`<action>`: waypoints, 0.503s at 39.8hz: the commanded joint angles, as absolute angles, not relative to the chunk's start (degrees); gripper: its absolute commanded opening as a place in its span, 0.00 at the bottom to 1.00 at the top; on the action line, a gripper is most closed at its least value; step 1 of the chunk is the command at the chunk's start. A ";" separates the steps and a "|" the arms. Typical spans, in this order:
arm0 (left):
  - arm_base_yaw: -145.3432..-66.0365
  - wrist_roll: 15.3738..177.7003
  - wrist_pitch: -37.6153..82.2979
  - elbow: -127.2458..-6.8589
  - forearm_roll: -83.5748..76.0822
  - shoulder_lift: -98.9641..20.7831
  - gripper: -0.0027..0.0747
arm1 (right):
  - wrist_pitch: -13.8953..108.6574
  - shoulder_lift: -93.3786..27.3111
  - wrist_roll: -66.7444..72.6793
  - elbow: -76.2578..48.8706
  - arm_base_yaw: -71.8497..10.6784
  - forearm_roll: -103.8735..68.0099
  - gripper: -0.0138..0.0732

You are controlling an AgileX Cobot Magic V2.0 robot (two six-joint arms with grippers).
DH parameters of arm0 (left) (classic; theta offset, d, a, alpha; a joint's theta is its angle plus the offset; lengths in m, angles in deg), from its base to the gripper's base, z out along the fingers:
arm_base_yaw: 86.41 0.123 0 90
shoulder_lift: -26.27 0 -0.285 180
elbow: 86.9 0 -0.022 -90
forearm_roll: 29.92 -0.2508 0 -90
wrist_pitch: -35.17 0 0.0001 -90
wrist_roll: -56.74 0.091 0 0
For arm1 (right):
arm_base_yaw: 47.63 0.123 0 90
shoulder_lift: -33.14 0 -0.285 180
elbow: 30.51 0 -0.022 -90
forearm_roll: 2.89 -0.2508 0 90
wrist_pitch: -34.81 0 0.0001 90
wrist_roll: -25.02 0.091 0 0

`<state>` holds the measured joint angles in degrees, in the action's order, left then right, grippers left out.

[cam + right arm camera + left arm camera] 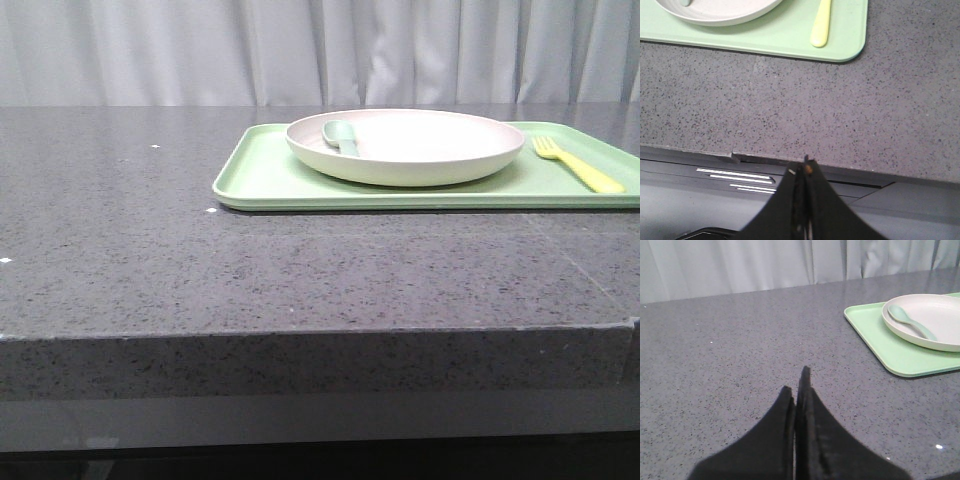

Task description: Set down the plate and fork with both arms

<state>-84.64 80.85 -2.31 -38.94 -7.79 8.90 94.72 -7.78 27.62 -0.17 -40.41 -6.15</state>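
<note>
Grippers, left (pixel 796 390) and right (pixel 802 172), pressed together, well apart from tray (pixel 270 175).

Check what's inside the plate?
A pale green spoon lies in the plate, bowl near the rim. Nothing else shows inside. The tray beneath the plate is covered.

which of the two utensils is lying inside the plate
The pale green spoon lies inside the plate, near its left rim. The yellow fork lies outside it, directly on the green tray.
</note>
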 commanded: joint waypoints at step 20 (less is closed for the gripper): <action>-84.60 54.54 35.65 -9.68 -28.17 20.08 0.01 | 91.26 -7.81 27.12 -1.36 -40.39 -6.08 0.08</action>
<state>-84.50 56.30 26.79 -9.98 -27.72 18.85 94.72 -7.78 27.52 0.06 -40.41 -6.15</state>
